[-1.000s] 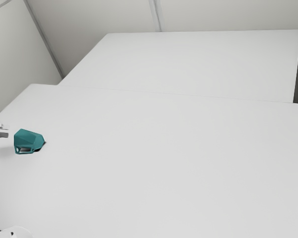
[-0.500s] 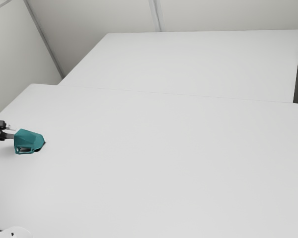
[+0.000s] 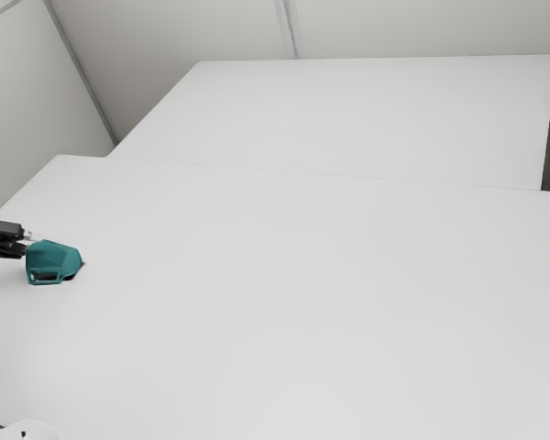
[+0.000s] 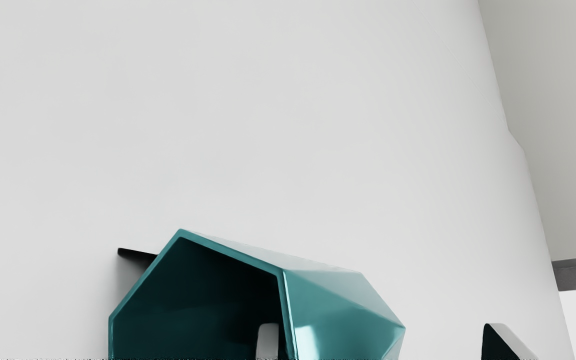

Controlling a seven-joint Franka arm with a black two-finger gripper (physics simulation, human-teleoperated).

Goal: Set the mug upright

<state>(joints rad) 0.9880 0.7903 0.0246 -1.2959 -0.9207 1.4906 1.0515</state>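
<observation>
My gripper has its tips at the mouth end of the teal faceted mug, near the exterior view's left edge. The mug lies on its side on the white table. In the wrist view the gripper is open: one fingertip is at the mug's dark mouth, overlapping its interior, and the other stands outside, apart from the wall of the mug. Whether the first finger touches the wall, I cannot tell. A dark piece juts out beside the rim.
A second white surface adjoins the table's far side, with pale walls behind. A white rounded object is at the exterior view's bottom left corner.
My gripper has moved toward the exterior view's right, from short of the mug up to its mouth end. The mug has stayed where it was.
</observation>
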